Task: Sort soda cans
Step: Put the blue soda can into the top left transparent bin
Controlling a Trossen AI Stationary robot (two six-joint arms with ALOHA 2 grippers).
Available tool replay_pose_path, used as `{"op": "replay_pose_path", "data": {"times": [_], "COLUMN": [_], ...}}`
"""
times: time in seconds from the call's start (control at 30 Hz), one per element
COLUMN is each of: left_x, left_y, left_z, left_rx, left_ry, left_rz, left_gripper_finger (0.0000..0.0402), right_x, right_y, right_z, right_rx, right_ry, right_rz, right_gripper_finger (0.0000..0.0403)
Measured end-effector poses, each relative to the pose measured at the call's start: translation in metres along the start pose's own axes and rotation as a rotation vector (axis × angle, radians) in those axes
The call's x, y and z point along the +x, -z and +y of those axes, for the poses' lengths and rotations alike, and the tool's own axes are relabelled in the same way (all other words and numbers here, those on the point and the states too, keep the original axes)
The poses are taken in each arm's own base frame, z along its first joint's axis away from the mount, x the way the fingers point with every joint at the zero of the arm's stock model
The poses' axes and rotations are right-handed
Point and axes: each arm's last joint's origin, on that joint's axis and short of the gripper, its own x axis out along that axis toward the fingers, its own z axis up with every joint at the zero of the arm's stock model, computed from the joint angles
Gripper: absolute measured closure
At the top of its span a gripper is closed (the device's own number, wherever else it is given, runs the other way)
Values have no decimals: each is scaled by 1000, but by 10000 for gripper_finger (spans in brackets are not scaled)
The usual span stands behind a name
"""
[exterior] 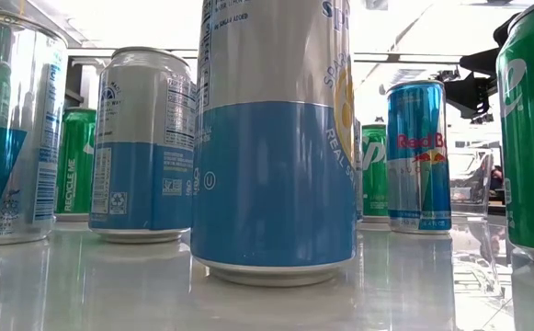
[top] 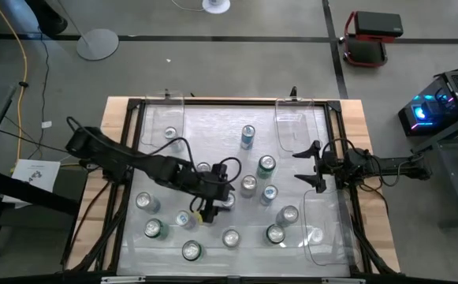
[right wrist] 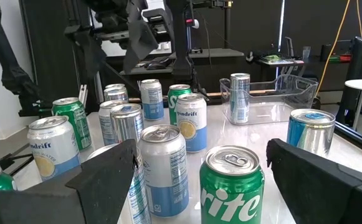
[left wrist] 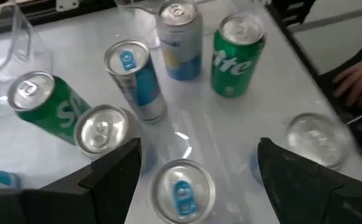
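Several soda cans (top: 248,184) stand upright on the glossy table, with green, blue and silver sides. My left gripper (top: 215,203) hangs open over the cluster's middle, tipped downward. In the left wrist view a silver-topped can with a blue tab (left wrist: 182,190) shows between the two open fingers of my left gripper (left wrist: 199,155), below them and untouched. A slim blue can (left wrist: 134,78) and a green Sprite can (left wrist: 237,53) stand beyond it. My right gripper (top: 303,166) waits open at the table's right side, level, facing the cans (right wrist: 230,180).
Clear plastic bins stand at the far left (top: 165,118), far right (top: 296,126) and near right (top: 323,229). A slim can (right wrist: 240,96) stands in the far-left bin. A person's hand (left wrist: 358,81) shows beyond the table's edge. Black frame rails border the table.
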Motion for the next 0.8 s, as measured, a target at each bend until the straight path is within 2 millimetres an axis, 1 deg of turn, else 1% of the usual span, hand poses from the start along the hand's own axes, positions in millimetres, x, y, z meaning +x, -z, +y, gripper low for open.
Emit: {"op": "replay_pose_path", "data": {"times": [0.17,0.27,0.37,0.43,0.53,0.6,0.73,0.8], "left_x": [22,30,31,27,23,22,30,33], "left_y": [2,4,9,10,9,12,21,22], "left_z": [2,7,11,13,14,13,11,11], "left_rx": [6,-67,-102,-118,-120,-115,-131,-157], "left_ry": [-21,-23,-7,-9,-9,-15,-15,-18], "left_rz": [-2,10,57,70,67,101,182,183], "left_gripper_finger": [104,104,102,99,93,88,84,84], "right_x": [0,0,0,0,0,0,0,0], "right_y": [0,0,0,0,0,0,0,0], "right_z": [0,0,0,0,0,0,0,0], "right_rx": [0,0,0,0,0,0,0,0], "right_ry": [0,0,0,0,0,0,0,0], "right_rz": [0,0,0,-1,0,-1,0,0], "right_gripper_finger": [53,53,53,53,53,53,53,53]}}
